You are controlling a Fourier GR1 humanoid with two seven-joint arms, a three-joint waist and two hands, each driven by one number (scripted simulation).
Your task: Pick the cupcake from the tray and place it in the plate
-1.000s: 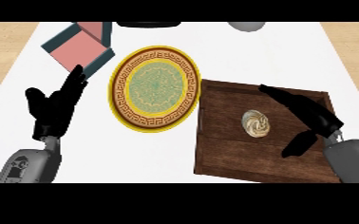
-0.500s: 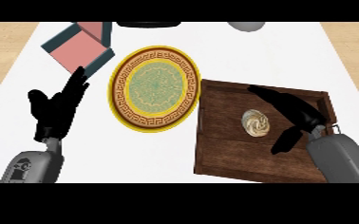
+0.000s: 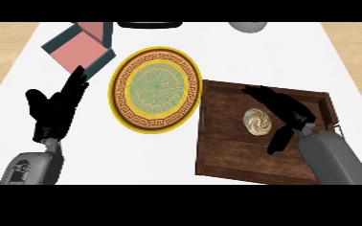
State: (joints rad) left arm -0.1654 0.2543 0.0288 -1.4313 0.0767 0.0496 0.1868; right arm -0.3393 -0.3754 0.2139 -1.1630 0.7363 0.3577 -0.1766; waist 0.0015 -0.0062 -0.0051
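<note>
On the smooth white counter [image 3: 212, 43], a dark wooden tray [image 3: 233, 158] holds a swirl-topped cupcake [image 3: 256, 121]; the right hand [image 3: 286, 110] spreads open beside it. Left of the tray lie a round ornate plate [image 3: 155, 89] and the open left hand [image 3: 56, 107].

The wooden tray [image 3: 233, 158] lies on the white counter [image 3: 99, 163], and the cupcake [image 3: 257, 121] sits in it, toward its upper half. The right hand [image 3: 283, 109] hangs over the tray with fingers spread open around the cupcake (contact cannot be told). Left of the tray, just beside its corner, is the yellow patterned plate [image 3: 155, 90]. Farther left the left hand [image 3: 56, 107] rests open, fingers up.
</note>
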